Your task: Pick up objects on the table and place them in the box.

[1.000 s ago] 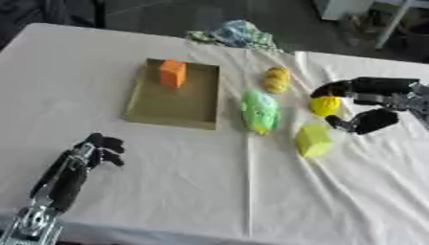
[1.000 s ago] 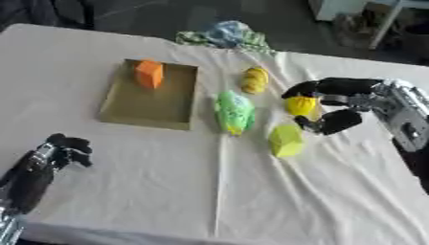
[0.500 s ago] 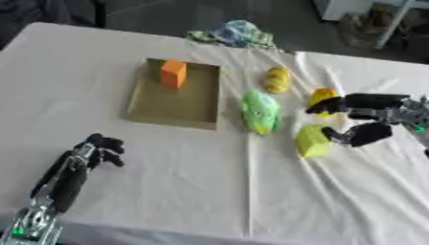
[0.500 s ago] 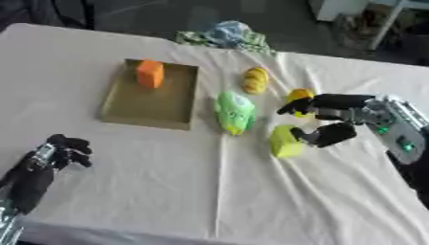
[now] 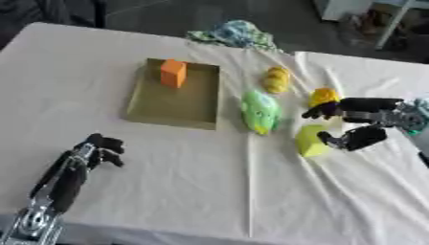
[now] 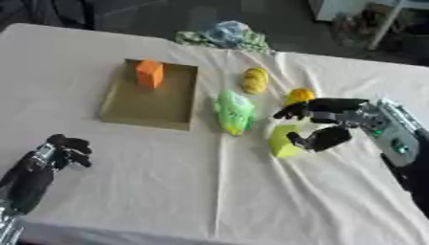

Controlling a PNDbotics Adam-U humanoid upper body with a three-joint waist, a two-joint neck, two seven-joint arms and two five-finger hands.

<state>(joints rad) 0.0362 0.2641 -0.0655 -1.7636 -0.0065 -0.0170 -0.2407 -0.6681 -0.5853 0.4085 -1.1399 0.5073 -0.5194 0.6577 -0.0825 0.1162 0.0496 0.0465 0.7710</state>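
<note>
Right hand (image 6: 322, 125): enters from the right edge, spread apart around the yellow-green block (image 6: 282, 139); upper fingers reach left over the block, thumb sits at its right side. Contact cannot be confirmed; nothing is grasped.
Yellow-green block: lies on the white cloth (image 6: 209, 191), right of centre, just below the orange-yellow object (image 6: 298, 95). Blocky shape, no clear long axis.
Green object (image 6: 233, 112): elongated, long axis running roughly near-to-far, between the box and the block.
Yellow object (image 6: 254, 80): oval, long axis also near-to-far, beyond the green one.
Box (image 6: 134, 111): shallow, tan, left of centre; long side runs near-to-far. An orange block (image 6: 150, 73) stands upright in its far end.
Left hand (image 5: 96, 149): lower left corner, fingers curled, holding nothing, resting on the cloth.
Crumpled cloth (image 5: 234, 34): at the table's far edge.
</note>
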